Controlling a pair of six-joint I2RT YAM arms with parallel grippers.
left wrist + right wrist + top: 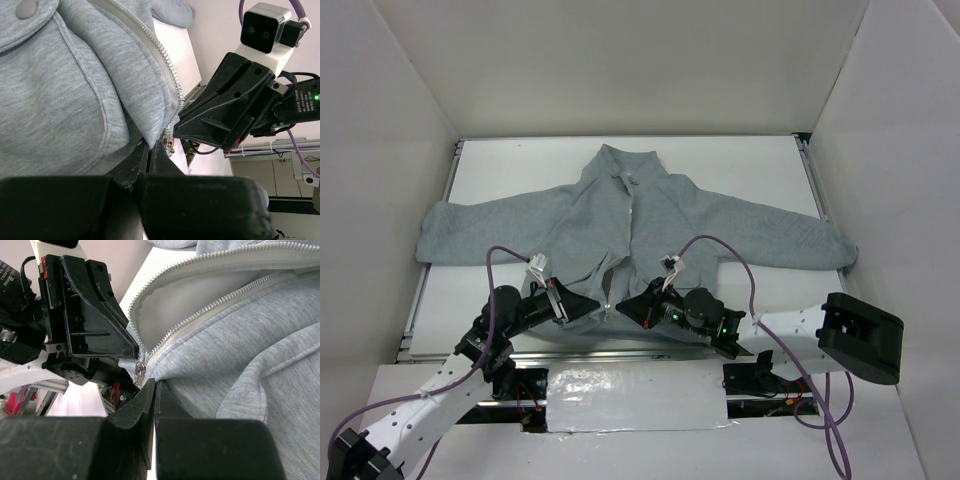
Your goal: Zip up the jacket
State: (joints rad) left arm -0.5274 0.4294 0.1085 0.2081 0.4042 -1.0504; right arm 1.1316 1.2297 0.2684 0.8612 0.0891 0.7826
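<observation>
The light-grey fleece jacket lies spread on the white table, collar far, hem near, its front parted along the pale zipper. My left gripper is shut on the hem of the left panel, its fingertips pinching fabric beside the metal pull. My right gripper faces it, shut on the hem of the right panel just right of the slider. The zipper teeth run apart upward from the slider, showing the white lining.
White walls enclose the table on three sides. Metal rails run along the table's left and right edges. A strip of silver tape covers the near edge between the arm bases. Each gripper's black body shows at one side of the other's wrist view.
</observation>
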